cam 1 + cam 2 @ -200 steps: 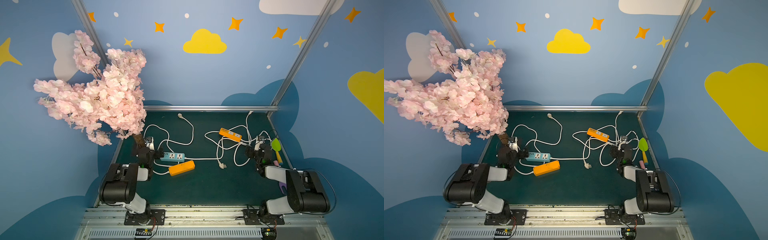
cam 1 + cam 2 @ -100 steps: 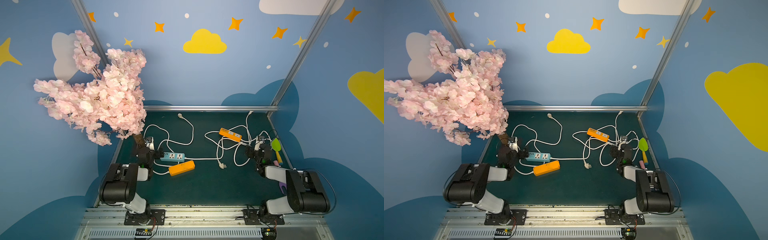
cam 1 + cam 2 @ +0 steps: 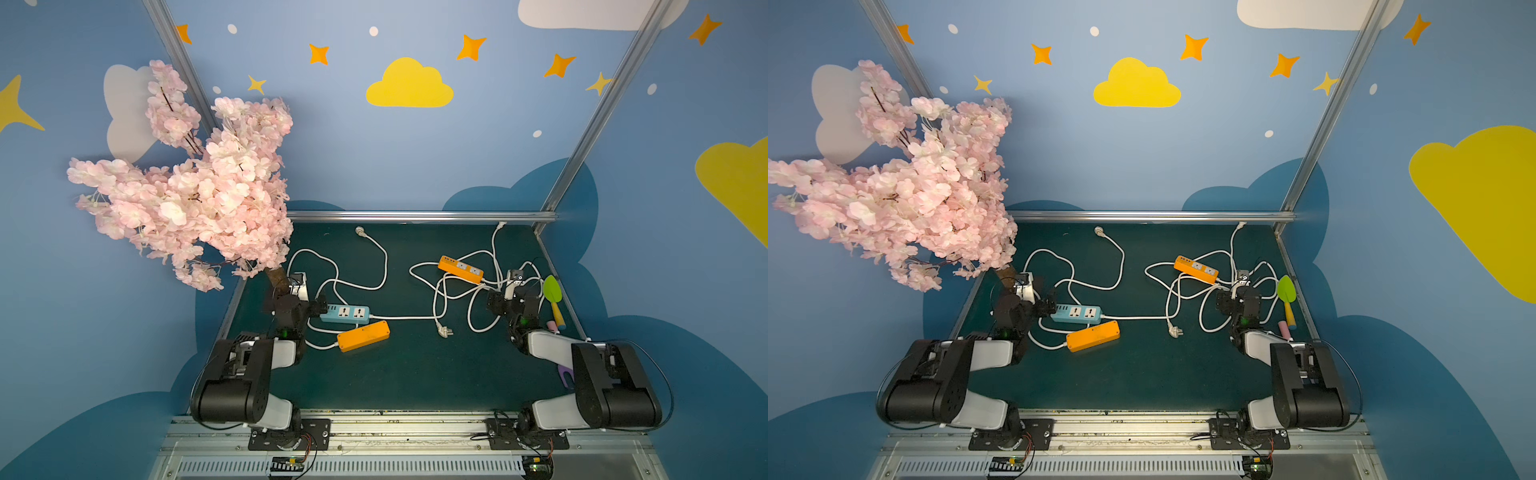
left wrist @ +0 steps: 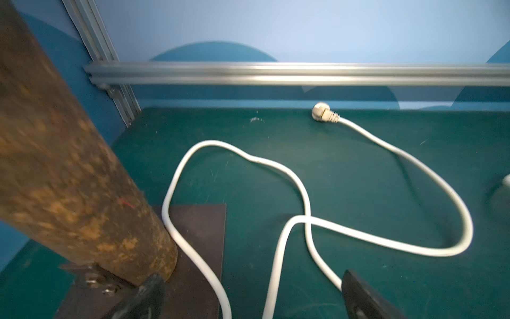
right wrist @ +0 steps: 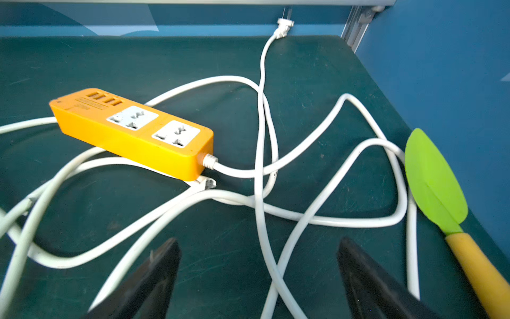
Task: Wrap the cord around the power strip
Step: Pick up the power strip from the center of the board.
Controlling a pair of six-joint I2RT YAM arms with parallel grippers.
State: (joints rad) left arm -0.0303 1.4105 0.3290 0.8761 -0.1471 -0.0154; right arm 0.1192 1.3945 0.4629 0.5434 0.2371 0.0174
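In both top views, a dark green counter (image 3: pixel 415 374) was seen strewn with loose white cords (image 3: pixel 386 266). An orange plastic power strip (image 3: pixel 460 269), white sockets facing up, was laid toward the far right, its cord unwrapped and tangled in loops around it. A light blue power strip (image 3: pixel 345 313) and a plain orange power strip (image 3: pixel 363 336), no sockets showing, were laid just beside each other at the near left. A pink artificial blossom tree (image 3: pixel 199 195) was stood at the left edge, and a toy trowel (image 3: pixel 554 297) with a green blade and yellow handle was laid along the right edge. The left end effector (image 3: pixel 297 297) was held low between the tree and the light blue power strip. The right end effector (image 3: pixel 514 297) was held low among the cord loops, near the trowel.

In the left wrist view, the tree's brown trunk (image 4: pixel 69 165) was seen fixed on a dark base plate (image 4: pixel 198 234). One of the white cords was draped over that plate and ended in a round white plug (image 4: pixel 320 111) by the far rail. The fingers were spread wide, with nothing clamped.

In the right wrist view, the orange plastic power strip was seen ahead, resting partly on cord loops. The fingers were spread wide there too, with cord lying on the counter between them but not gripped.
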